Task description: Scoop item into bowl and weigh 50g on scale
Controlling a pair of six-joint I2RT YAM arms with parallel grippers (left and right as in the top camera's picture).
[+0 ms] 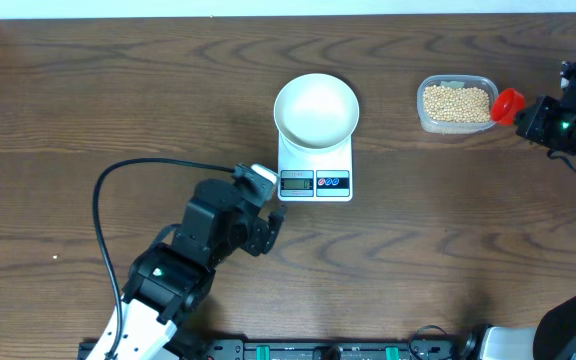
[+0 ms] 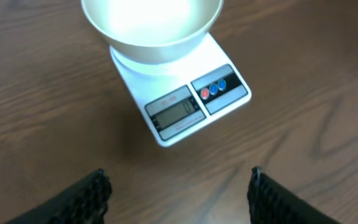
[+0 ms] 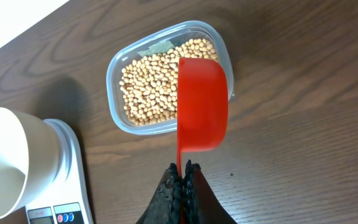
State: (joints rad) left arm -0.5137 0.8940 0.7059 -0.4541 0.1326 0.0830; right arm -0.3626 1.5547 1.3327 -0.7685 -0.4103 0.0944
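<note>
Dark wood-grain tabletop [image 1: 118,90] fills all three views. The scale [image 1: 315,182] sits mid-table with the bowl [image 1: 316,108] resting on its platform, and the bowl looks bare inside. Well off to the right, the tub [image 1: 423,105] holds the beans [image 1: 456,102], a pale, level heap.

My right gripper [image 3: 183,171] is clenched on the handle of the red scoop [image 3: 202,106], whose cup hangs over the near end of the tub. From the wrist camera I get only a flat red face, so I cannot say for sure that the cup is empty, though I judge it is. My left gripper [image 2: 179,186] stands just in front of the scale, fingers spread wide with nothing between them.

I read this as the first scoop, not yet taken. Next I need to tip the cup down into the beans, drive it through the heap, level it, then carry it left across to the bowl without spilling. The scale's display reads 0.
</note>
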